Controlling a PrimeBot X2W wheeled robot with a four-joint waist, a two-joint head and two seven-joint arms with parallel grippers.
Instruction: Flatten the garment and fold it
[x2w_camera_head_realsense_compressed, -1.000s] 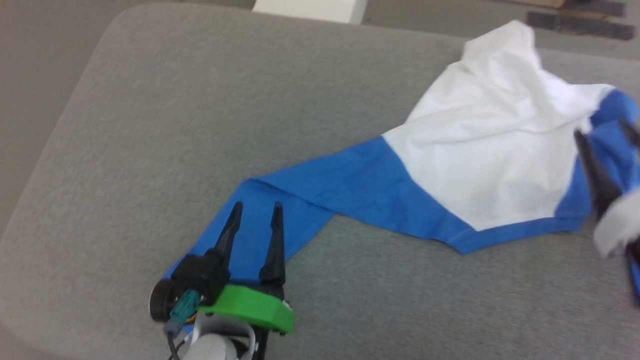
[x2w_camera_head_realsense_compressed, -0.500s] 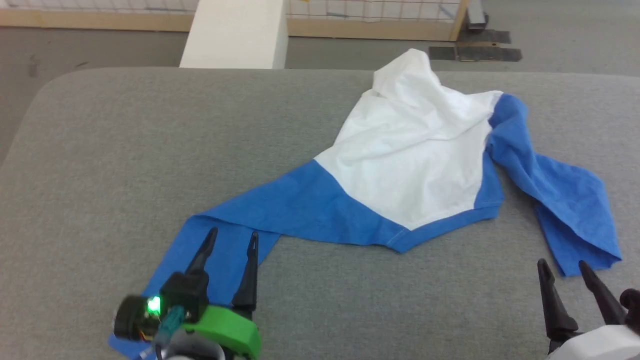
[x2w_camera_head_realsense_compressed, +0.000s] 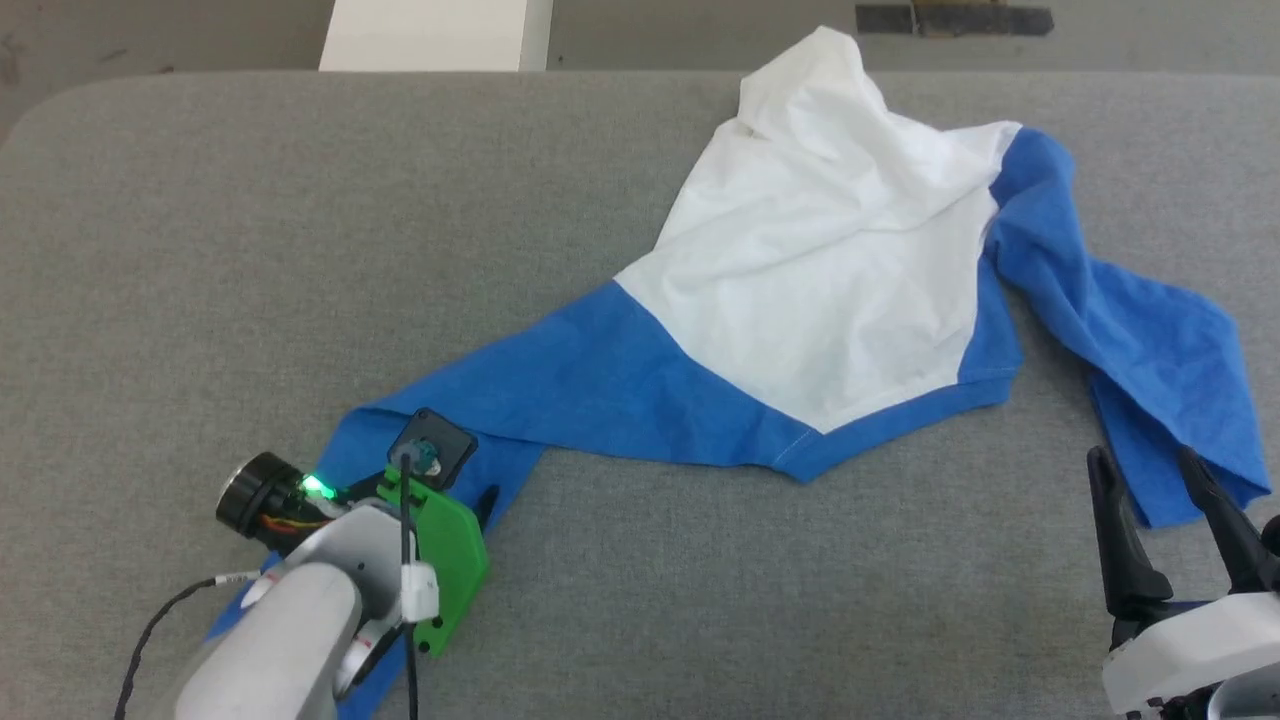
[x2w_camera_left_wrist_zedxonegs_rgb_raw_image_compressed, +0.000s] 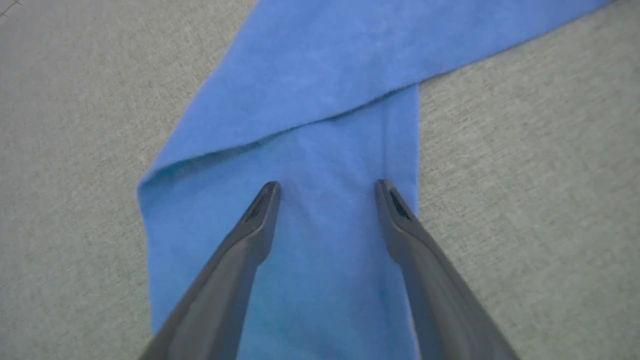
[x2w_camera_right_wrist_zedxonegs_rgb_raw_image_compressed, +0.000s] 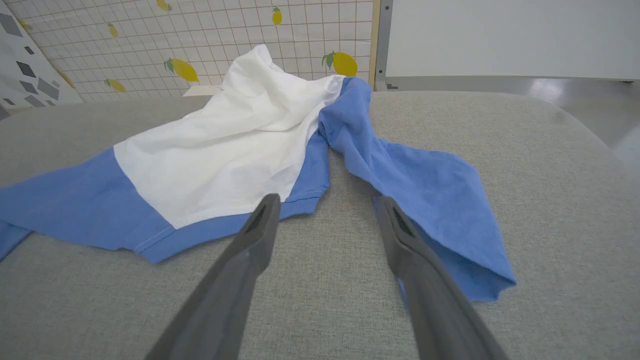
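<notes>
The garment (x2w_camera_head_realsense_compressed: 830, 270) lies crumpled on the grey padded table (x2w_camera_head_realsense_compressed: 200, 250), its white body bunched toward the far edge. One blue sleeve (x2w_camera_head_realsense_compressed: 560, 390) stretches to the near left and folds over itself there. The other blue sleeve (x2w_camera_head_realsense_compressed: 1150, 360) trails to the near right. My left gripper (x2w_camera_left_wrist_zedxonegs_rgb_raw_image_compressed: 327, 187) points steeply down over the folded left sleeve (x2w_camera_left_wrist_zedxonegs_rgb_raw_image_compressed: 320, 125), open, its tips close above the cloth and nothing between them. In the head view its green wrist mount (x2w_camera_head_realsense_compressed: 445, 555) covers the fingers. My right gripper (x2w_camera_head_realsense_compressed: 1143, 460) stands open just short of the right sleeve's end (x2w_camera_right_wrist_zedxonegs_rgb_raw_image_compressed: 450, 200).
A white block (x2w_camera_head_realsense_compressed: 435, 35) stands beyond the table's far edge, with a dark strip (x2w_camera_head_realsense_compressed: 950, 18) on the floor behind. In the right wrist view a lemon-patterned tiled panel (x2w_camera_right_wrist_zedxonegs_rgb_raw_image_compressed: 200, 40) and a white panel (x2w_camera_right_wrist_zedxonegs_rgb_raw_image_compressed: 500, 40) back the table. Bare grey padding runs along the near edge.
The head camera has swung, so the whole picture shifted. My left gripper has tipped from lying flat to pointing down over the sleeve. The right gripper has edged up toward the right sleeve.
</notes>
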